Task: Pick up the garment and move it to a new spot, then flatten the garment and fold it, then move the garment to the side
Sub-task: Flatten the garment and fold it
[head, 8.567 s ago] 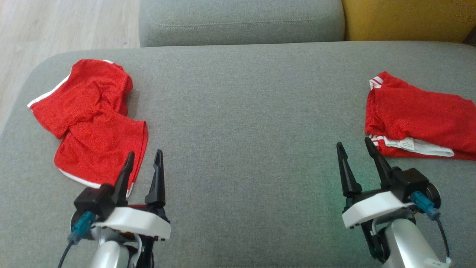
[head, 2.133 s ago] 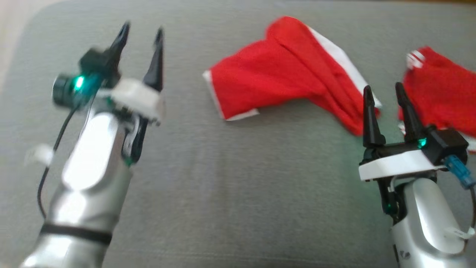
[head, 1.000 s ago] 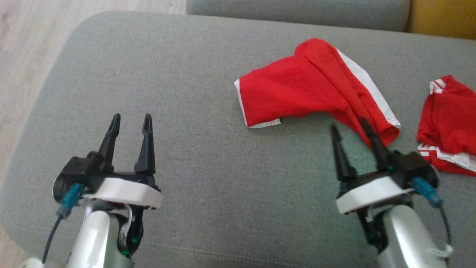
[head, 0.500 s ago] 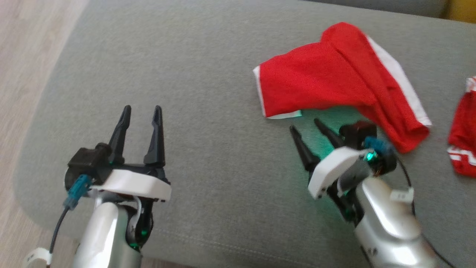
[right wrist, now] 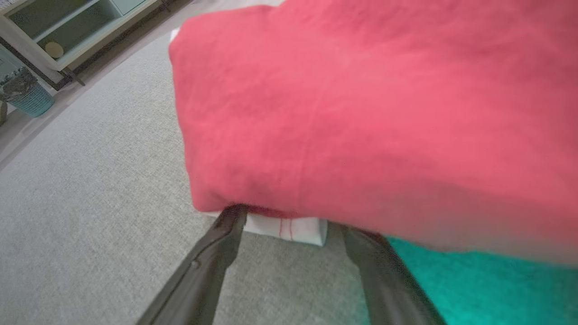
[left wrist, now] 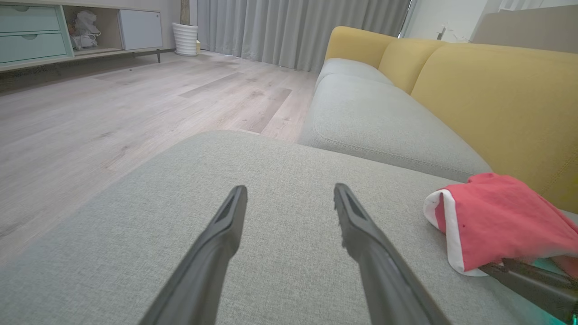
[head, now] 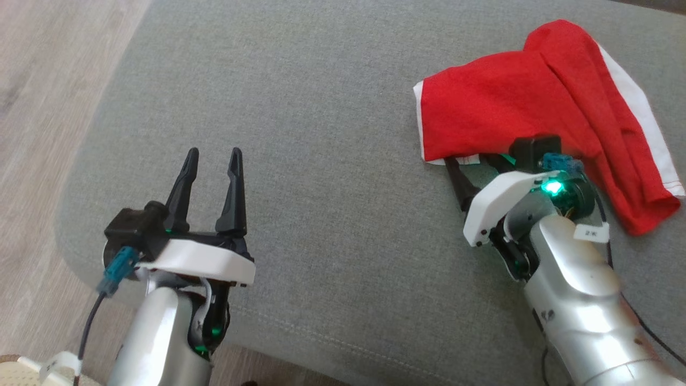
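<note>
Head view: a red garment (head: 509,107) with white trim lies bunched on a grey sofa cushion (head: 321,134), at the part of the cushion farthest from its rounded corner by the wooden floor (head: 48,107). Our right tool (head: 474,166) is spread, with its dark fingers reaching beneath the garment's white hem; it pinches nothing yet. Our left tool (head: 214,151) is also spread and empty, hovering over bare cushion near that rounded corner and well apart from the cloth.

Left wrist view: the left tool (left wrist: 290,188) points across open cushion (left wrist: 226,162). The garment (left wrist: 496,216) sits toward the cushion's seam with the yellow backrest (left wrist: 496,90), one hem corner lifted.

Right wrist view: red cloth (right wrist: 361,113) drapes over the tips of the right tool (right wrist: 293,221), and a white hem tab shows between the fingers, just above the cushion (right wrist: 90,203).

We judge the step in hand to be taking the hem so the garment can be spread flat. To do it well, we should press the right tool together on the hem itself rather than on loose folds. We should bring the left tool to the hem's other corner, then draw both corners apart low over the cushion so the layers slide open without bunching
</note>
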